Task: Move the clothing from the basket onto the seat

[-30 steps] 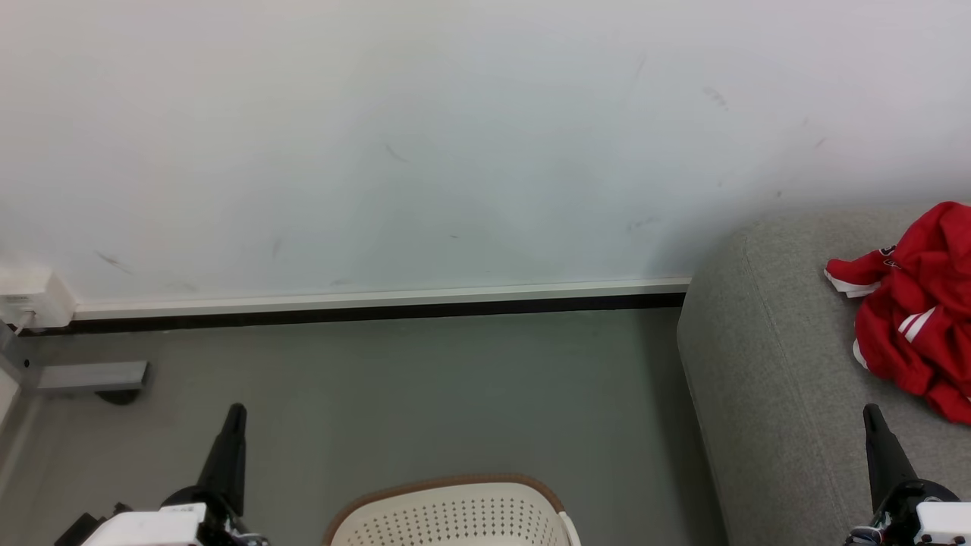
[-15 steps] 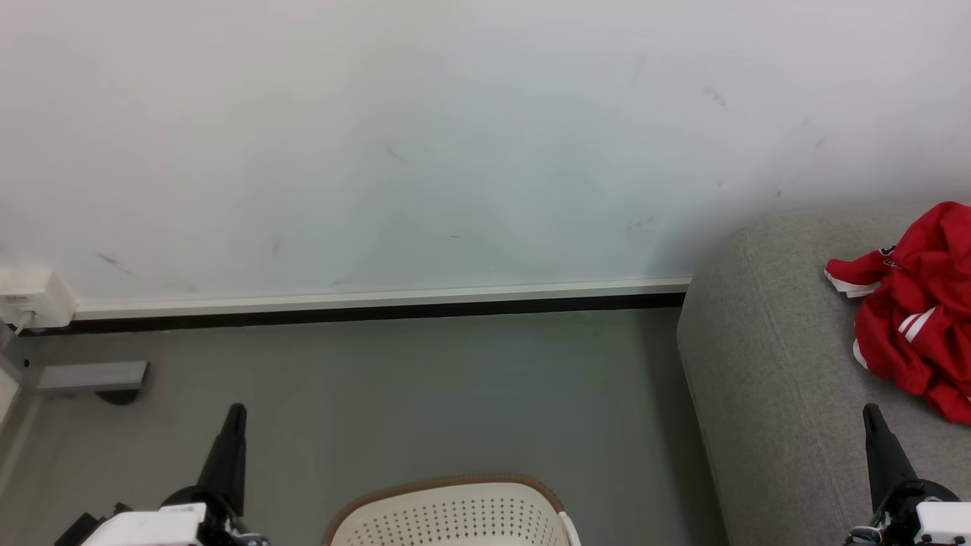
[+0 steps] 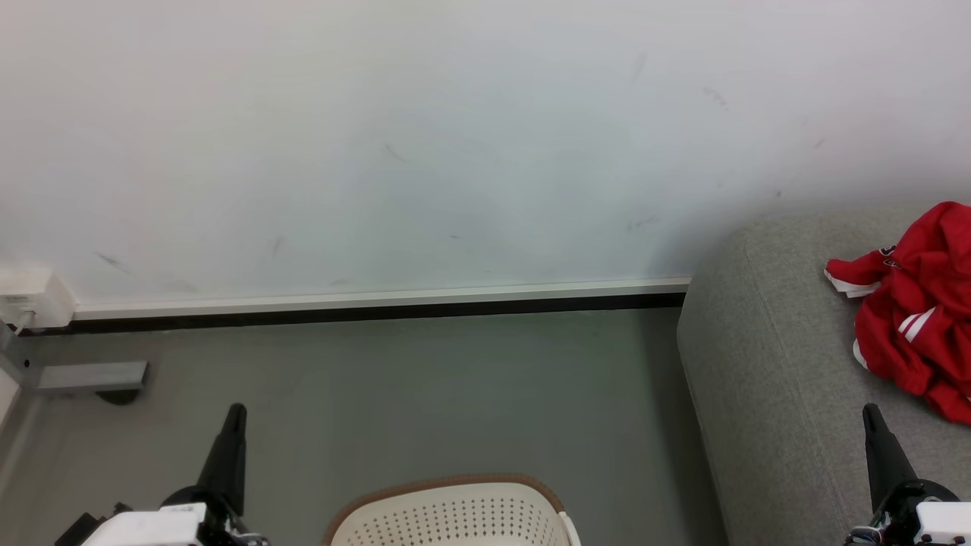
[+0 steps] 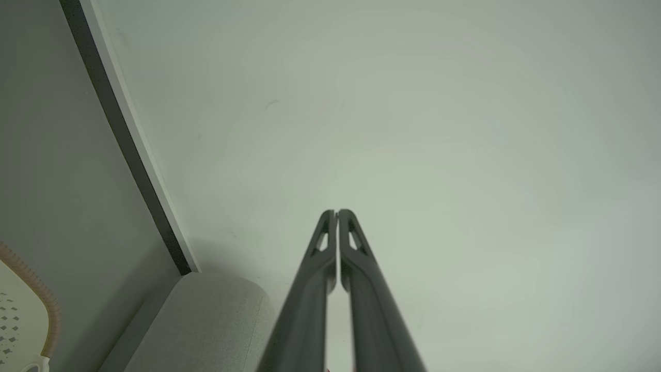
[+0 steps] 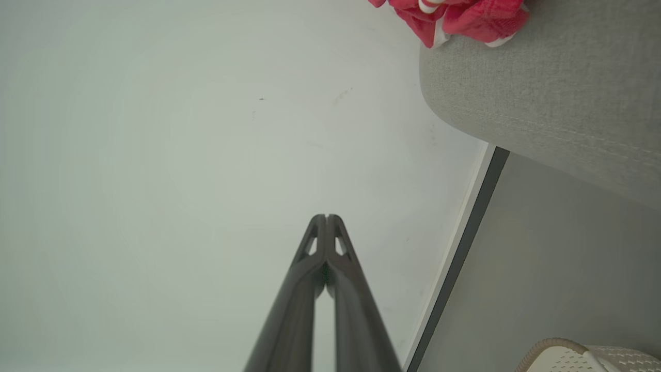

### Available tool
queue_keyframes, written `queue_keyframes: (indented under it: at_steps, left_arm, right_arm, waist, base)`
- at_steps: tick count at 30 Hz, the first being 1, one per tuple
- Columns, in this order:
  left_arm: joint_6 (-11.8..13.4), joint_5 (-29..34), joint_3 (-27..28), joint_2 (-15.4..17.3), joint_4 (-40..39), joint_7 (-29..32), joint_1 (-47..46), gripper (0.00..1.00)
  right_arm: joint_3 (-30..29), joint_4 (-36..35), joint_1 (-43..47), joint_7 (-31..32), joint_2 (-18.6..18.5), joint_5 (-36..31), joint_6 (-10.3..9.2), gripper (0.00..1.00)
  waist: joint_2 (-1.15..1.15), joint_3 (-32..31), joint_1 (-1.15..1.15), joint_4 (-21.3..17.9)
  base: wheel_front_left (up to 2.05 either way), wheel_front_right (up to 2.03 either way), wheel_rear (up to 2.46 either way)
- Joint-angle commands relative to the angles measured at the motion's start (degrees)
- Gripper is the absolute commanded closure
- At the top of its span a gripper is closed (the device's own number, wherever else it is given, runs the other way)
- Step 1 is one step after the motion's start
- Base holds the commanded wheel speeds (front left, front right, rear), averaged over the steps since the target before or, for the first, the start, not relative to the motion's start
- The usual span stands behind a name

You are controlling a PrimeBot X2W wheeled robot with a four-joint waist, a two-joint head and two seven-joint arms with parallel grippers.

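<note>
Lying crumpled on the grey woven-fabric sofa [image 3: 766,379] at right is a red-and-white garment [image 3: 914,326]. The cream-white perforated plastic basket [image 3: 455,519] sits bottom centre; left hand [image 3: 237,413] and right hand [image 3: 871,413] are pinched closed, empty.

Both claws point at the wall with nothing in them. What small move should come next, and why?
Probably tip the head down to look into the basket: its inside is cut off at the picture's edge, so whether clothing remains cannot be told. A red garment lies on the seat, and the left gripper and right gripper are shut and empty.
</note>
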Motion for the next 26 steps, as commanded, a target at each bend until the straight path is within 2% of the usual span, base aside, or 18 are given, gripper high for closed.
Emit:
queue_keyframes:
  at_steps: [1, 26]
  left_arm:
    - [-0.39, -0.82, 0.05, 0.36, -0.22, 0.21, -0.43, 1.0]
    - [-0.39, -0.82, 0.03, 0.36, -0.22, 0.2, -0.42, 1.0]
  right_arm:
    - [-0.29, -0.25, -0.68, -0.05, 0.11, -0.29, -0.12, 1.0]
    - [-0.37, -0.24, -0.69, 0.08, 0.17, -0.43, -0.12, 1.0]
  waist:
    - [0.0, 0.0, 0.0, 0.0]
    - [0.0, 0.0, 0.0, 0.0]
  base:
    - [0.0, 0.0, 0.0]
    - [0.0, 0.0, 0.0]
